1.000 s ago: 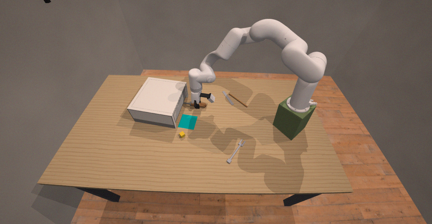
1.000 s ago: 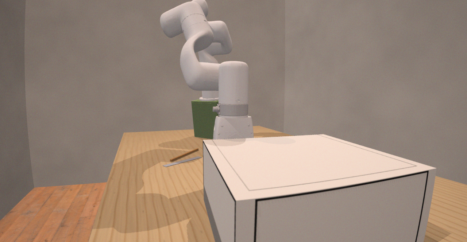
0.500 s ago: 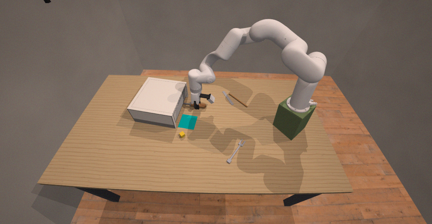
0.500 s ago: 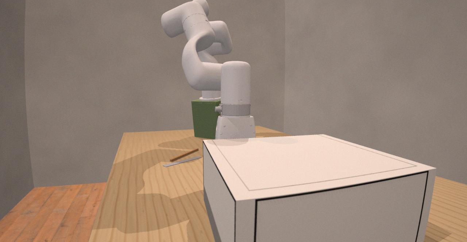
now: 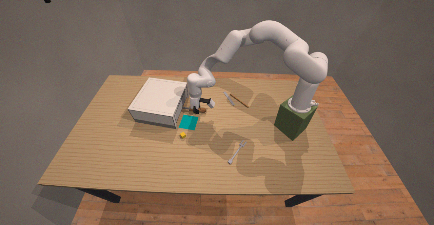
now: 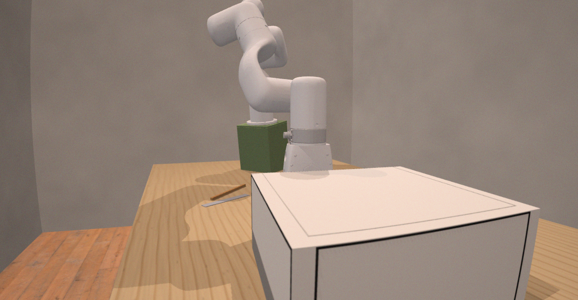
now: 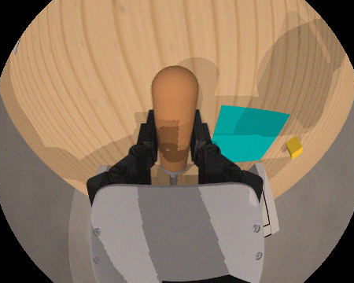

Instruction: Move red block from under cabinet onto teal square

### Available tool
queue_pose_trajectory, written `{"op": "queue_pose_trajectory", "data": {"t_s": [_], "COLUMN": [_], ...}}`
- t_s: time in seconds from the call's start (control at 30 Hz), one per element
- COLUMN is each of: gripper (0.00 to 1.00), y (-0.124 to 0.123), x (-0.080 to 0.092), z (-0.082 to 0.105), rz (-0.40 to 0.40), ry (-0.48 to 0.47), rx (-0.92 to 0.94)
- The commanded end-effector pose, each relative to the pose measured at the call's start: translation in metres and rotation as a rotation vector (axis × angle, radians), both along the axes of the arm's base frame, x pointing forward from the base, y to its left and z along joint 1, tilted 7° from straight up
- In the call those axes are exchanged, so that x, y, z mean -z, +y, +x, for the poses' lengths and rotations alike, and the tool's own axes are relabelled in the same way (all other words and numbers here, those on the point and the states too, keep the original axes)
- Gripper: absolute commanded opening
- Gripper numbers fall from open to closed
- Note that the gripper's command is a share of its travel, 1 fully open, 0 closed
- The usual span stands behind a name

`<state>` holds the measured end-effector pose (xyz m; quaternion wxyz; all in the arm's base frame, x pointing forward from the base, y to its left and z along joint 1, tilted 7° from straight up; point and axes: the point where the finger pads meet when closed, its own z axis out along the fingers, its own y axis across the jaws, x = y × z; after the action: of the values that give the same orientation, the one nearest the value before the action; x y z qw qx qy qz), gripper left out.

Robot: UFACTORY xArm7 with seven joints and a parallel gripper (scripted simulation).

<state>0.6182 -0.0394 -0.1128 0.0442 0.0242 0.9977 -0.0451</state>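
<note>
Views: the wrist and top views showed the black fingers against the brown handle (image 7: 173, 110); the exterior view hid both behind the cabinet (image 6: 363, 201).
Arm: wrist pointed straight down, just beside the cabinet (image 5: 157, 100).
Jaws: the gripper (image 5: 196, 109) was clamped on the brown-handled tool, low over the desk (image 5: 121, 163).
Teal square (image 5: 188, 122): beside the cabinet's front corner, bare.
Red block: not visible in any view.

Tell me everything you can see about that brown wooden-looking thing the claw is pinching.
It is a tool handle, smooth, orange-brown like wood, with a rounded end. The gripper has its black fingers shut on both sides of it. From above, the handle lies low along the table, and a thin grey shaft runs from it toward the foot of the white cabinet. Its far tip is hidden.
</note>
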Motion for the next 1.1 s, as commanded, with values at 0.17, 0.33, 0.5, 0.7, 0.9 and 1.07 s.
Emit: {"op": "queue_pose_trajectory", "data": {"t_s": [0.17,0.33,0.5,0.7,0.9,1.07], "gripper": [0.0,0.0,0.0,0.0,0.0,0.0], "y": [0.023,0.032,0.034,0.036,0.036,0.036], "x": [0.0,0.001,0.001,0.001,0.001,0.001], "z": [0.004,0.004,0.004,0.004,0.004,0.004], "rz": [-0.001,-0.001,-0.001,-0.001,-0.001,-0.001], "ry": [-0.005,-0.005,-0.005,-0.005,-0.005,-0.005], "rx": [0.002,0.003,0.003,0.003,0.003,0.003]}}
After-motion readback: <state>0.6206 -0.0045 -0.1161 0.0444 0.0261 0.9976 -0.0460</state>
